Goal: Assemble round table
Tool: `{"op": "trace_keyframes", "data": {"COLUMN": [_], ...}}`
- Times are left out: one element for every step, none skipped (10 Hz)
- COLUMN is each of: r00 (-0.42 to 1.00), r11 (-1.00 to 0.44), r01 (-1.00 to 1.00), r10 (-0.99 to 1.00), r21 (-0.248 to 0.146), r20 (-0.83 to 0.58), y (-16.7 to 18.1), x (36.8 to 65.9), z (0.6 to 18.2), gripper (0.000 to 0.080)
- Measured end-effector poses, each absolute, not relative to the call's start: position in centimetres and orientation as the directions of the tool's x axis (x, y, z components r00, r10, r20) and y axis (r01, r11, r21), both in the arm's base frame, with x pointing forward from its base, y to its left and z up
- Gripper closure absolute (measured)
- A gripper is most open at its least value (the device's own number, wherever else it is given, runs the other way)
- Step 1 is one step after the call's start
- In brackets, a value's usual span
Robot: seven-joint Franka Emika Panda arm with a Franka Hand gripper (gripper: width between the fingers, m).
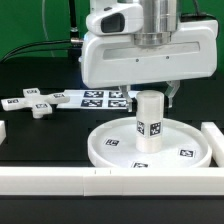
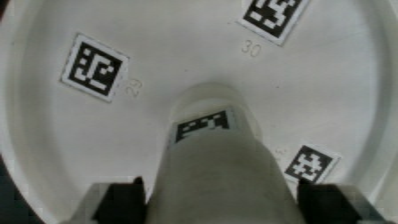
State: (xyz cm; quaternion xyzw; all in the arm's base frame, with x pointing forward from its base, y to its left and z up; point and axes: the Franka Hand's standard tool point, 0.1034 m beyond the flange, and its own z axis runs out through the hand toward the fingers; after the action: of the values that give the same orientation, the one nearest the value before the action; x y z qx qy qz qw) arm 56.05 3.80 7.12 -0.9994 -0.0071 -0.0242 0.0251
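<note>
The short cylindrical leg (image 1: 149,125) stands upright in the middle of the large rimmed round disc (image 1: 100,150), which lies flat on the dark table. My gripper (image 1: 149,95) is directly above, its fingers straddling the leg's top. In the wrist view the leg (image 2: 222,160) fills the space between the two dark fingers (image 2: 125,200), which press against its sides, with the disc (image 2: 178,60) below. The gripper (image 2: 222,205) is shut on the leg. The four-armed cross-shaped foot (image 1: 38,103) lies loose on the table at the exterior view's left.
The marker board (image 1: 95,97) lies flat behind the disc. A long white bar (image 1: 60,180) runs along the front edge, and another (image 1: 212,140) stands at the exterior view's right. A green backdrop is behind.
</note>
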Motion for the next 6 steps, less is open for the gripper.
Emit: {"op": "trace_keyframes", "data": {"r00": [0.998,0.996,0.984,0.973,0.945,0.855], "r11": [-0.998,-0.995,-0.982,-0.971,-0.942,-0.849], "r01": [-0.037,-0.075,-0.172,-0.226,-0.324,-0.517], "r10": [-0.039,-0.078,-0.175,-0.229,-0.327,-0.519], "r21": [-0.058,-0.063,-0.074,-0.08,-0.091,-0.109], "r20": [0.046,0.044,0.037,0.032,0.02,-0.012], "y": [3.75,3.76,3.72,3.7,3.71,3.83], "x": [56.08,56.08,56.09,56.09,56.02,55.8], "z": [7.14,7.14,7.15,7.16,7.17,7.15], "gripper": [0.0389,0.0389,0.0389,0.0389,0.0389,0.0389]}}
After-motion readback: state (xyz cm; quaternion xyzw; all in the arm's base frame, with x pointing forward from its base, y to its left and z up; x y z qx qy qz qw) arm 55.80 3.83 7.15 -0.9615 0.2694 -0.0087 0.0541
